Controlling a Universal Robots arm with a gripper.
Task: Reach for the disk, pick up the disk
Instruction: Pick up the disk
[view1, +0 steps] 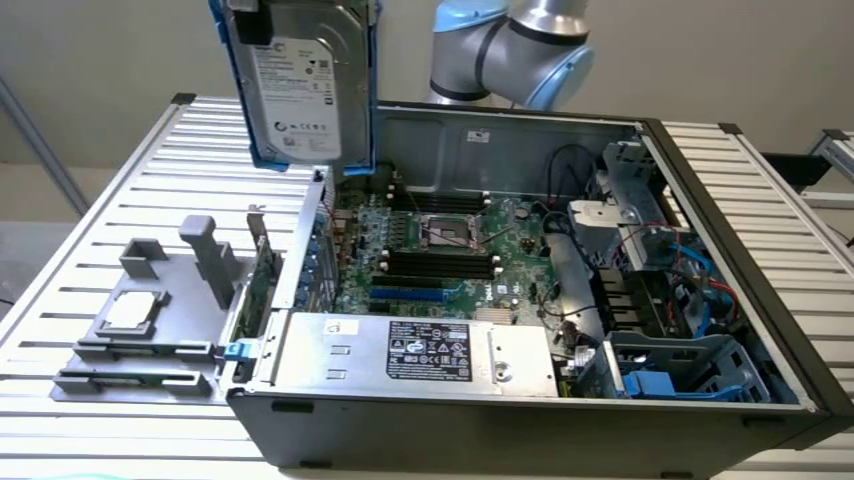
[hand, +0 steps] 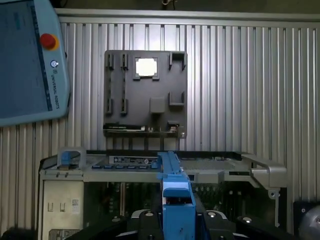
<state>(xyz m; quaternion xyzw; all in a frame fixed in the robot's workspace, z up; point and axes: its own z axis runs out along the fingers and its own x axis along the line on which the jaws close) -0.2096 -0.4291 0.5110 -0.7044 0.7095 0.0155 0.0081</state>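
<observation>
I read the hand (hand: 177, 226) clamped on the disk (view1: 302, 88), which hangs with its long axis 12-to-6 over the computer case's (view1: 534, 432) 10 o'clock corner.

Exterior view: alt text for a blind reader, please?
A silver disk in a blue frame hangs upright above an open computer case, toward the exterior view's left. Beside the case, a grey tray holding a small square chip lies on the slatted table.
</observation>
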